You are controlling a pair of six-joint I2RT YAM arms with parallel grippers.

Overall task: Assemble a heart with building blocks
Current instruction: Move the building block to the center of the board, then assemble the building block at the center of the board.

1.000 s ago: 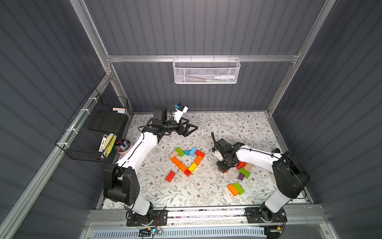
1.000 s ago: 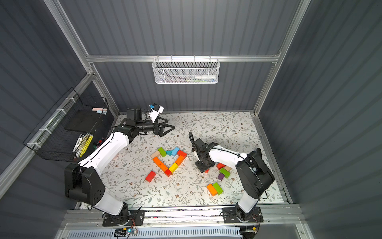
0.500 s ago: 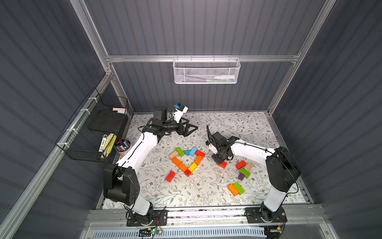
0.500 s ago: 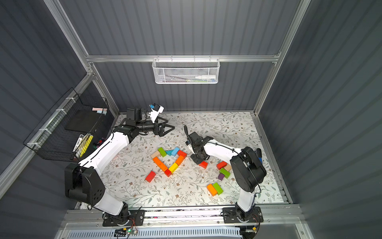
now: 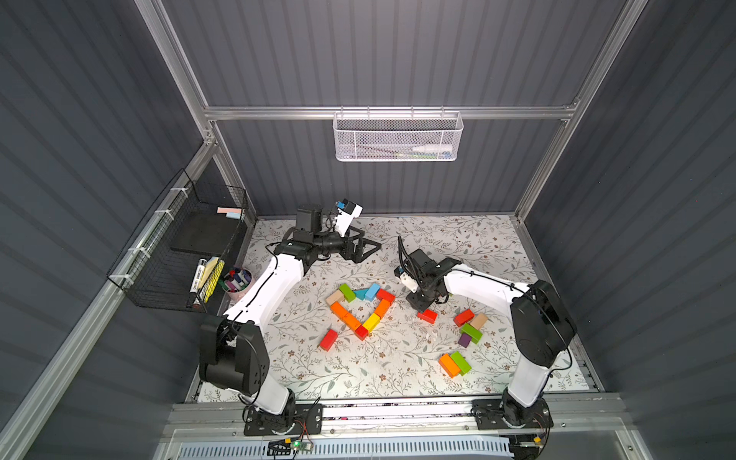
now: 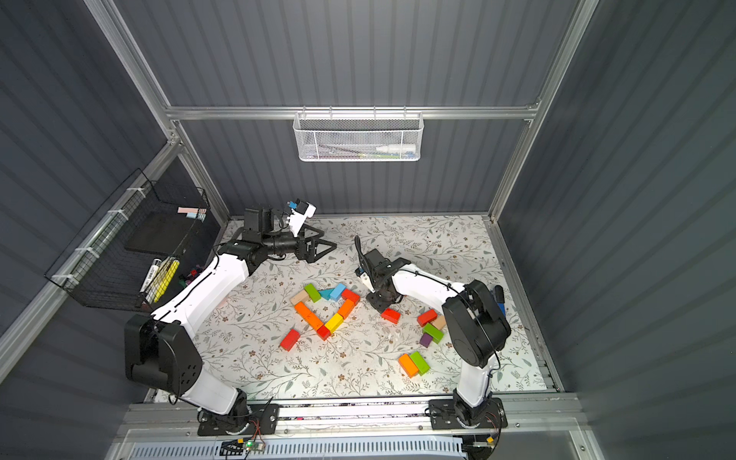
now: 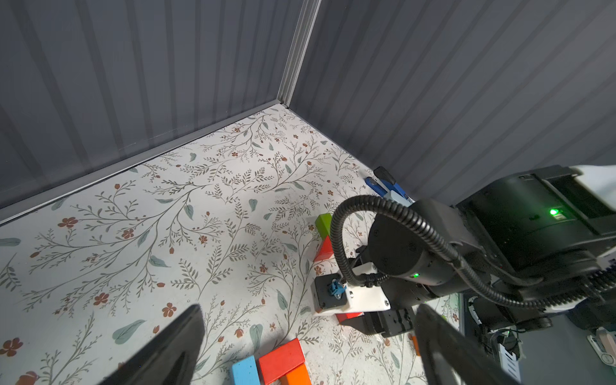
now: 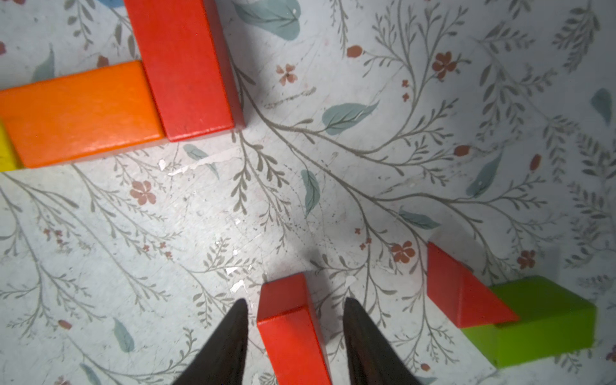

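Straddling the loose red brick [image 8: 290, 340] on the worktop [image 8: 300, 200] near the half-built heart [image 5: 360, 308] with right claw [image 8: 296, 301] parted, gripping nothing; holding left claw [image 5: 366, 245] wide, idle. Risking twisting it askew by closing off-centre.

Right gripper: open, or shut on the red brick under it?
Open. The right gripper straddles the red brick; tabletop shows between the brick and each of its fingers.

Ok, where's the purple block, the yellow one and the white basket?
purple block [image 5: 464, 339]: in a top view, top face.
yellow block [image 5: 371, 322]: in a top view, top face.
white basket [image 5: 398, 137]: in a top view, mesh front.
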